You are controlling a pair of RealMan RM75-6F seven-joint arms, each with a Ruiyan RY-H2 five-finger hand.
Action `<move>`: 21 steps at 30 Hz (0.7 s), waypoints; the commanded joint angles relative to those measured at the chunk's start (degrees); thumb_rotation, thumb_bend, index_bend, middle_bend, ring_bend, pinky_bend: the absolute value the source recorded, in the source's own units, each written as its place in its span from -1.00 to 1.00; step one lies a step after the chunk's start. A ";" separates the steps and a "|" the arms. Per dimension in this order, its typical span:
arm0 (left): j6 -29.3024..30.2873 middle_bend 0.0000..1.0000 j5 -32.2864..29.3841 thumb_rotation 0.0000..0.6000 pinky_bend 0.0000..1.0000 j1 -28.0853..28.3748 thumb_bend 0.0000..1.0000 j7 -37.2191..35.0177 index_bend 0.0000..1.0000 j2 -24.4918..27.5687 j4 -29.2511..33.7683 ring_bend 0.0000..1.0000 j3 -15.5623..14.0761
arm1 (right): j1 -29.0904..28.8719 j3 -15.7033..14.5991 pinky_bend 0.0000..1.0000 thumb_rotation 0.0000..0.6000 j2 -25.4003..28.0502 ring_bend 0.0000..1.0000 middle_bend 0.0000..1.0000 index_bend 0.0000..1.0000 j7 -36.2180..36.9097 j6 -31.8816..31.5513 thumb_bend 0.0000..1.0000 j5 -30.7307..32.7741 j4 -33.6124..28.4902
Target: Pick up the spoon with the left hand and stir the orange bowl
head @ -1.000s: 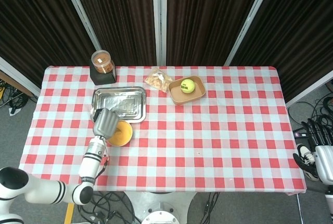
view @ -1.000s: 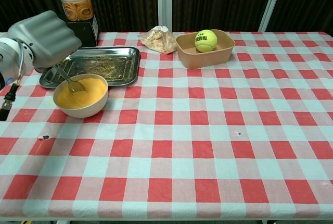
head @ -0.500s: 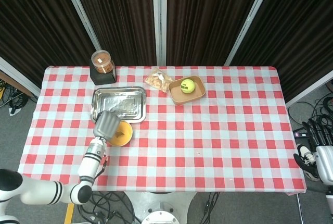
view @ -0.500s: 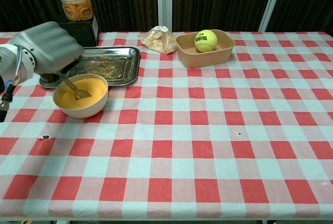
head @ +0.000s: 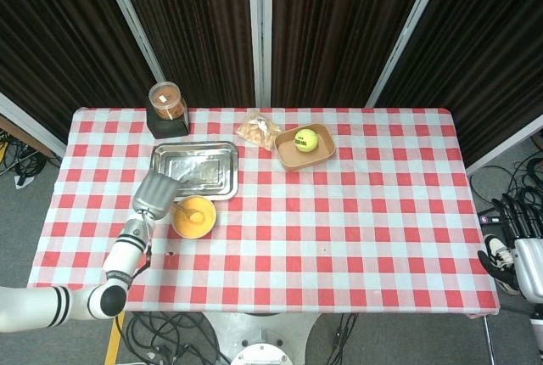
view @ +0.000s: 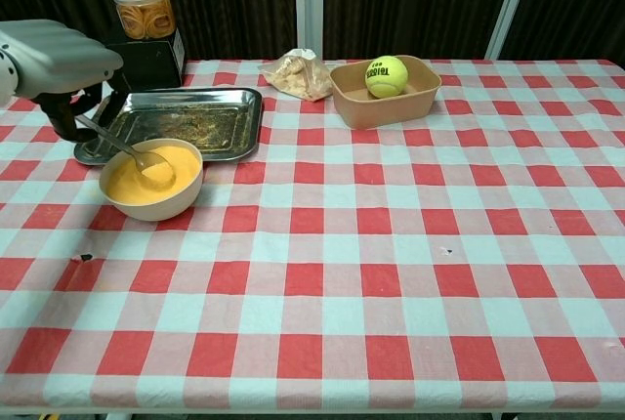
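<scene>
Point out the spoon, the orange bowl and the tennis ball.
spoon (view: 109, 140), chest view, on the handle.
orange bowl (view: 156, 205), chest view, on the outer wall.
tennis ball (view: 387, 75), chest view, on its front face.

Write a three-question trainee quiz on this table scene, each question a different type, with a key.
1. True or false: the left hand holds the spoon with its tip in the orange bowl.
2. What lies in the tan container? A) tennis ball B) jar C) spoon
3. Fill in: the metal tray sits directly ____ the bowl in the chest view.

Key: 1 true; 2 A, the tennis ball; 3 behind.
</scene>
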State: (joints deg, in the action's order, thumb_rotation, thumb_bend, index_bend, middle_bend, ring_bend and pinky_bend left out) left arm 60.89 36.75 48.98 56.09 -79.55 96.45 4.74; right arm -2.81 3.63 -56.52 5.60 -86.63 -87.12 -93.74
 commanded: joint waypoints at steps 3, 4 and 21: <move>-2.47 0.81 -1.43 1.00 0.86 0.33 -0.10 -3.83 0.32 3.03 1.45 0.80 0.99 | 0.17 -0.03 -1.00 1.00 0.10 -1.00 -0.98 -1.00 -0.11 -0.30 -0.54 -0.13 -0.14; -2.68 0.81 -1.51 1.00 0.86 0.36 -0.10 -4.36 0.32 3.41 1.63 0.80 1.05 | 0.20 -0.04 -1.00 1.00 0.11 -1.00 -0.98 -1.00 -0.10 -0.33 -0.54 -0.13 -0.13; 17.36 0.83 22.07 1.00 0.86 -1.57 -0.10 8.42 0.32 -8.07 -9.73 0.80 -9.43 | 0.37 -0.05 -1.00 1.00 0.08 -1.00 -0.98 -1.00 0.14 -0.46 -0.54 -0.12 0.08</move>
State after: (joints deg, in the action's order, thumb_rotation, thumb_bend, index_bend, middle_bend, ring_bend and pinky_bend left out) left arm 71.98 50.72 49.03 60.26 -82.53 92.51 -0.93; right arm -2.43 3.58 -56.43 5.74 -87.09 -87.24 -93.67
